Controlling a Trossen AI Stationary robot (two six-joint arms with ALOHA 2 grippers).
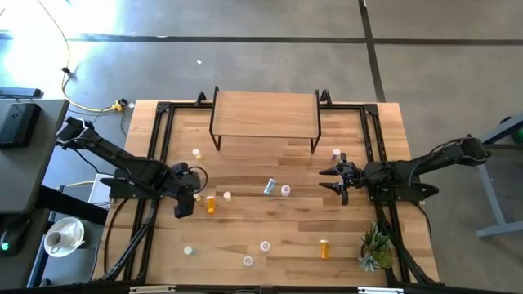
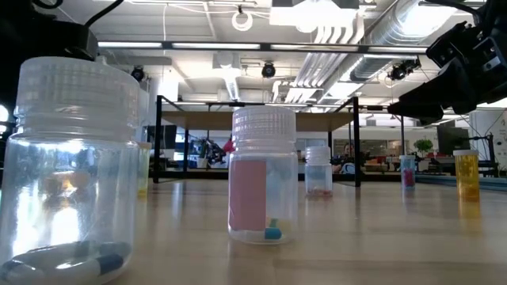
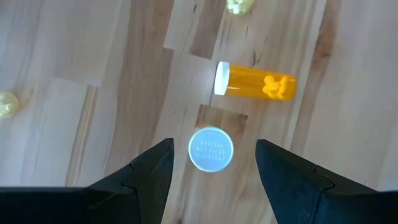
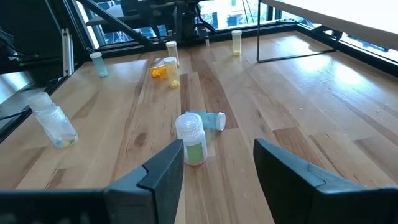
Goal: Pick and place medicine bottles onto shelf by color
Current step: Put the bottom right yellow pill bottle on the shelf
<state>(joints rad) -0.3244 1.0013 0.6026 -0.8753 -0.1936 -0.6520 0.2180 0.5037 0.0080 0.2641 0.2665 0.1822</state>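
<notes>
Left claw (image 3: 211, 163) hanging open directly above upright white-capped bottle (image 3: 211, 149), cap facing up; orange bottle (image 3: 255, 83) lying sideways just beyond. Right claw (image 1: 333, 180) waiting open. Shelf (image 1: 265, 115) standing bare.

Being cropped by the low view's left edge: nearest bottle (image 2: 67, 170). Blurring beyond it, colours still readable: far bottles (image 2: 318, 170). Hiding its label: capped bottle (image 3: 211, 149).

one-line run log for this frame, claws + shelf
left claw: open above upright bottle | right claw: open, empty | shelf: no bottles | orange bottle: lying
</notes>
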